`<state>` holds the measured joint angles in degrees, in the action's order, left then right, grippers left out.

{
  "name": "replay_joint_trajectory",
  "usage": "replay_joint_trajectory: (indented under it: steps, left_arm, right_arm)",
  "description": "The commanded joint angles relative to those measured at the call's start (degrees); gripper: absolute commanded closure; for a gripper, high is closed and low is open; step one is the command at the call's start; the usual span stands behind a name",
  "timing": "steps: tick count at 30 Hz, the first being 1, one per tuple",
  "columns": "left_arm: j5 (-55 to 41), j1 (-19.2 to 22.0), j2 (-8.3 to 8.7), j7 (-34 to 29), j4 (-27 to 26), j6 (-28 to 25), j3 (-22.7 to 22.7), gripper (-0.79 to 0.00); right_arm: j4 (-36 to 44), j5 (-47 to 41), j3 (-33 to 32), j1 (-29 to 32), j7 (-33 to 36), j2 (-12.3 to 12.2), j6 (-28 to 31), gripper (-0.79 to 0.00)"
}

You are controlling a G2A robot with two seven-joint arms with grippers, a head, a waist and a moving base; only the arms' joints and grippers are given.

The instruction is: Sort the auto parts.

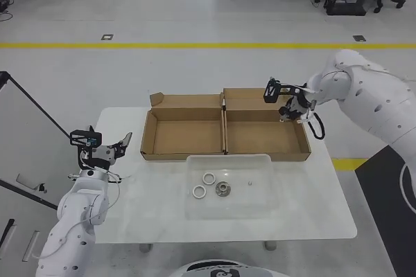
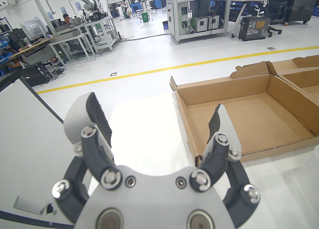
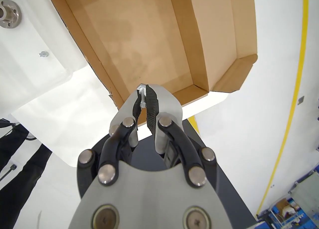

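Closest to the lens, right gripper (image 3: 143, 90): fingers pinched narrow on a silver bolt (image 3: 142, 101), pads clamped on the threaded shank, head poking out at the fingertip end. We see it held in the air above the right cardboard box (image 3: 139, 28), over that box's right-hand end; top view puts it by the far wall there. On the other side, left gripper (image 2: 155, 100): fingers spread wide, ribbed black pads (image 2: 98, 112) facing each other, white table (image 2: 139, 135) showing between them. We place it above the table's left part, left of the left cardboard box (image 1: 182, 137) and apart from it. Both boxes sit side by side along the far half of the table, side walls meeting in the middle, flaps folded back on the far side. Just in front of them, centred on their seam and on the robot's side, sits a clear plastic tray (image 1: 229, 158). In the tray we count two white rings (image 1: 209, 178) on the left, close together, touching or not we cannot tell; a metal flange hub (image 1: 223, 188) just right of them; and a small bolt (image 1: 252, 183) lying alone further right, apart from the hub.
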<state>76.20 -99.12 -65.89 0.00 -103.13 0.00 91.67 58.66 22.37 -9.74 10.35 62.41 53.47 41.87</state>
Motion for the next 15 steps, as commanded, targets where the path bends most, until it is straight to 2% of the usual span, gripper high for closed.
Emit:
replay_joint_trajectory:
  steps: [1,10,15]
  left_arm:
    - [0.0,0.0,0.0,0.0,0.0,0.0,0.0,-0.785]
    - [0.0,0.0,0.0,0.0,0.0,0.0,0.0,-0.785]
    - [0.0,0.0,0.0,0.0,0.0,0.0,0.0,-0.785]
  right_arm:
    - [-1.4,0.27,0.0,0.74,0.41,0.85,-0.41,0.0]
    - [-9.85,-2.12,-0.16,3.18,-0.72,4.99,-1.94,0.0]
    - [-10.48,-2.09,-0.19,3.43,-1.23,5.23,-2.14,0.0]
